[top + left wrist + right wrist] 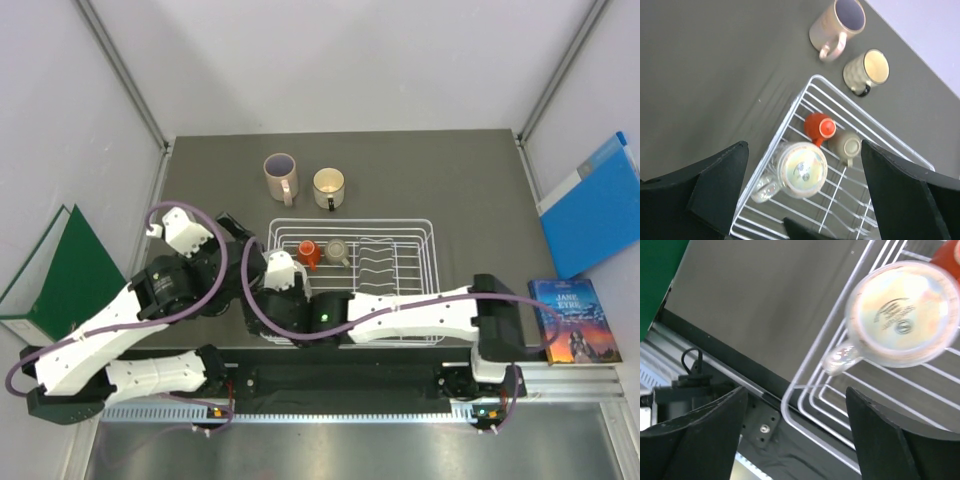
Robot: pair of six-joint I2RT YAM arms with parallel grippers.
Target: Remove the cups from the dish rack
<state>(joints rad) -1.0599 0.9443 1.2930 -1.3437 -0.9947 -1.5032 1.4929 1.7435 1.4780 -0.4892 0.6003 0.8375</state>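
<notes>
We see the white wire dish rack (385,262) lying flat by the table's near edge. In its left end, three cups sit bottom-up: a glossy speckled mug (801,168) by the left edge, then a small red-orange cup (819,126) and a small tan cup (846,145) side by side farther back. Beyond the rack's far edge, a pinkish-beige mug (281,176) with a purple inside and a cream mug (329,186) stand upright on the table.

The left gripper (804,150) has fingers (720,187) of matt black plastic, faintly grainy. Between them the mug (801,169) shows a glossy, pearly glazed base with bright glints. The right gripper (796,390), the same matt black, has that shiny glaze just ahead of its tips. The rack (837,185) beneath is thin white coated wire, smooth and shiny. Just beyond, the red cup (819,126) is glossy ceramic and the tan cup (846,145) duller. Farther ahead, the pink mug (837,22) looks satin and the cream mug (867,70) dimpled. The table (715,75) is matt dark grey
</notes>
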